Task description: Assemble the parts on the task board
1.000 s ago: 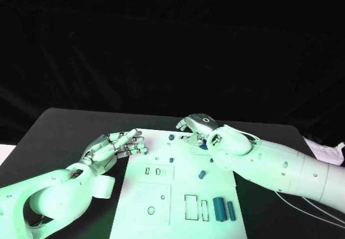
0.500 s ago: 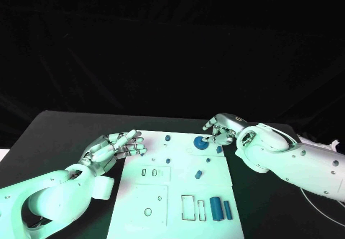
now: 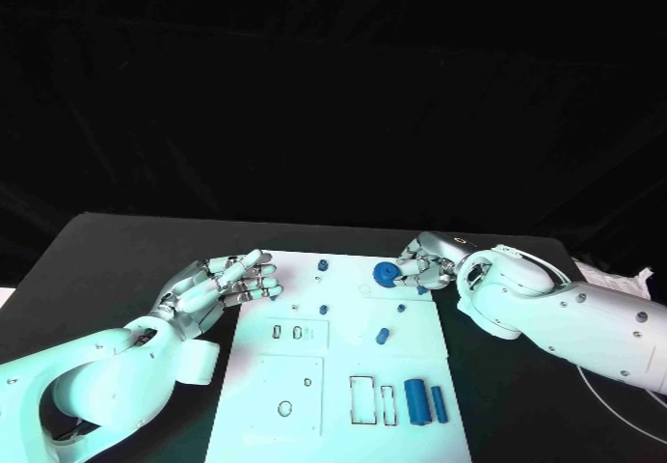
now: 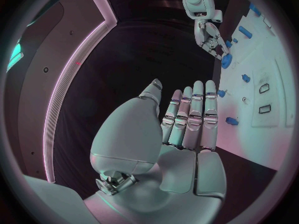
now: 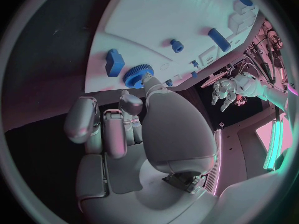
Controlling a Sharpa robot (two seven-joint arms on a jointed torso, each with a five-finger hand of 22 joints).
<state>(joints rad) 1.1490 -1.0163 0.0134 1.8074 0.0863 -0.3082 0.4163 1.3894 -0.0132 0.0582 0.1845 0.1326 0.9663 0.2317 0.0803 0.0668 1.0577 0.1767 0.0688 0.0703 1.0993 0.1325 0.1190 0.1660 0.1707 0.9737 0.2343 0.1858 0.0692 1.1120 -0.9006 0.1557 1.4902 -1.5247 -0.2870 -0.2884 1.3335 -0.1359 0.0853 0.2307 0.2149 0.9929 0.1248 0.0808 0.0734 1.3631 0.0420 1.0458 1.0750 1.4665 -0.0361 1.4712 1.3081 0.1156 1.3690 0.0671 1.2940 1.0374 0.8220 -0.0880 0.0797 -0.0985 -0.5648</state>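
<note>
Two hands at the board.
Right hand fingers curl narrowly, touching the gear at 3 o'clock; left hand spread, empty.

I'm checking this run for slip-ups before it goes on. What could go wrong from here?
The right hand sits at the blue gear by the board's far edge; whether it grips it is unclear, so the gear may slip or be knocked off. Small blue parts lie near and could be nudged.

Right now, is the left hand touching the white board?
Apart. The head view shows the left hand raised beside the board, fingers spread, holding nothing, fingertips overlapping the board's left edge in view.
</note>
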